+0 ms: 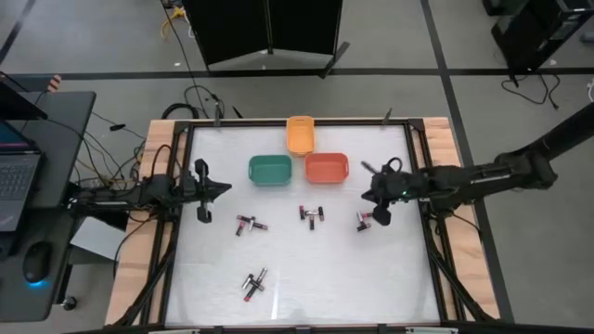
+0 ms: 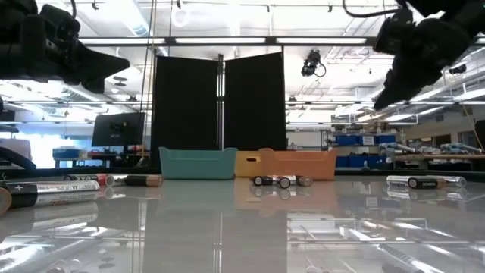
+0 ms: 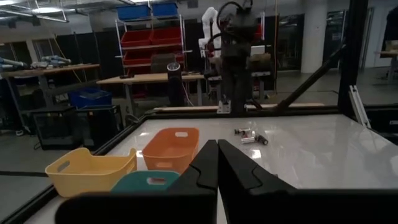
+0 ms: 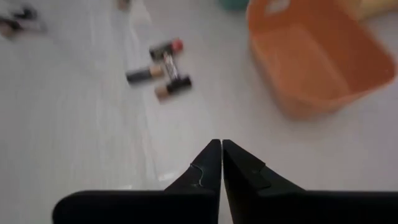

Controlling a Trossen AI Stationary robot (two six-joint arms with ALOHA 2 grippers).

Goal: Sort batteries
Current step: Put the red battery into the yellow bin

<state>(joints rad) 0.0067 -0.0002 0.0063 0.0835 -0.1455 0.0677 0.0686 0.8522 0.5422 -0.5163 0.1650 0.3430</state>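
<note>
Batteries lie flat on the white table in small clusters: left of centre (image 1: 251, 224), centre (image 1: 313, 215), right (image 1: 364, 221) and near the front edge (image 1: 253, 283). Behind them stand a green bin (image 1: 270, 169), an orange-red bin (image 1: 327, 167) and a yellow-orange bin (image 1: 300, 134). My left gripper (image 1: 226, 188) hovers at the table's left, shut and empty, its fingers meeting in its wrist view (image 3: 217, 149). My right gripper (image 1: 366, 196) hovers above the table just behind the right cluster, also shut and empty (image 4: 221, 146). The central cluster (image 4: 161, 68) lies ahead of it.
A black frame rail (image 1: 422, 186) borders the white table. In the low view both grippers hang high above the surface, left (image 2: 114, 64) and right (image 2: 383, 95). A desk with a laptop (image 1: 19, 176) stands to the left of the table.
</note>
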